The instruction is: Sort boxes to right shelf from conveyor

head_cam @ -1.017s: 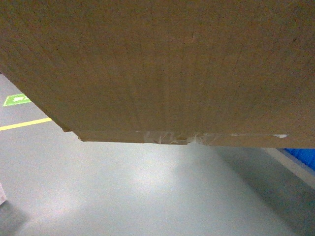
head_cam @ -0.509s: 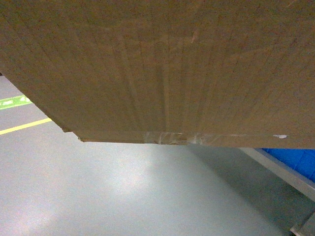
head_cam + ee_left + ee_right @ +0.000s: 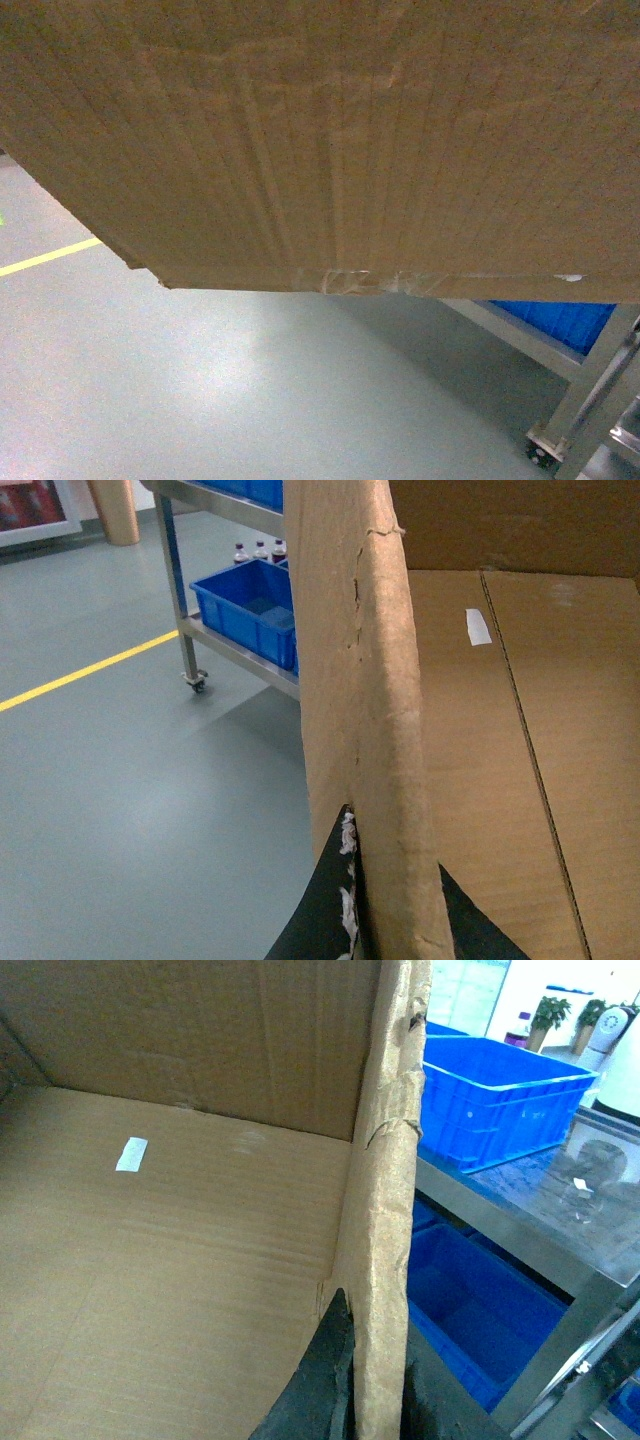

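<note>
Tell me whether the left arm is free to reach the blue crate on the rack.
Probably not: the left gripper is clamped on the box wall, so it is occupied, though the blue crate sits nearby with open floor between.

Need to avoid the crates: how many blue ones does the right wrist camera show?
2 clear: one blue crate on the steel shelf, one blue crate below. More may be hidden behind the box.

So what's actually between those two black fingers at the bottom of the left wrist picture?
The cardboard box's side wall: the left gripper is pinched on its ragged top edge, in the left wrist view.
</note>
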Available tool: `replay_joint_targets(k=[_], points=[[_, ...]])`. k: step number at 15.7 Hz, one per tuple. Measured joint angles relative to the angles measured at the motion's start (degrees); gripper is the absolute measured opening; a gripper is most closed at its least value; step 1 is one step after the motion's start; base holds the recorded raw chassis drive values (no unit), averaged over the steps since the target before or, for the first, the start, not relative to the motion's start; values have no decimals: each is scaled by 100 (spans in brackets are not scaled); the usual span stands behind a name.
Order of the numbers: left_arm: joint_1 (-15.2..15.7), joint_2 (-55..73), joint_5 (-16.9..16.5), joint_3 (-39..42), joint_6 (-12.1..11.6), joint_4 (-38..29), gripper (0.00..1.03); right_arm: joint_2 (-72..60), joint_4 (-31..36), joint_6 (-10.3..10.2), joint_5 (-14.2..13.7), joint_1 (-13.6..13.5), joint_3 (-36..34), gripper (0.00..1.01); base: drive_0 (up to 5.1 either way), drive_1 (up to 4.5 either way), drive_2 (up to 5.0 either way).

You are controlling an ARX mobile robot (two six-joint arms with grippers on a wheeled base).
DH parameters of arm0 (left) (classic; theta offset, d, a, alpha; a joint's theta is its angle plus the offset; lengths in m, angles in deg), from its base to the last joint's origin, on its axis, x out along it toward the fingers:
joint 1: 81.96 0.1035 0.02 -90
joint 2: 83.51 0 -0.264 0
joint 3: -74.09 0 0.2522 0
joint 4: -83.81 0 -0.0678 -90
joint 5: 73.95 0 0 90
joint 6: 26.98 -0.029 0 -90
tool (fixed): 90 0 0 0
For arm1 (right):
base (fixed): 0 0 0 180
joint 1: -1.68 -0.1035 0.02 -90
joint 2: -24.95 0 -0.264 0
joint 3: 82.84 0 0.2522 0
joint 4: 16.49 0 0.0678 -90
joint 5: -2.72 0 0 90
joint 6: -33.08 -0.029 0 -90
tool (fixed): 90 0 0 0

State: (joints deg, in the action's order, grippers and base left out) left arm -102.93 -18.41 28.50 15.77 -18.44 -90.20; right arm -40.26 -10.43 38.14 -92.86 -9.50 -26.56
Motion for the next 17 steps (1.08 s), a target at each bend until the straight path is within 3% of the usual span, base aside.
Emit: replay_joint_targets(k=[17], points=[[0, 0, 0, 0, -2, -2, 4, 4, 4, 0, -7, 0, 0, 4, -124, -124, -124]])
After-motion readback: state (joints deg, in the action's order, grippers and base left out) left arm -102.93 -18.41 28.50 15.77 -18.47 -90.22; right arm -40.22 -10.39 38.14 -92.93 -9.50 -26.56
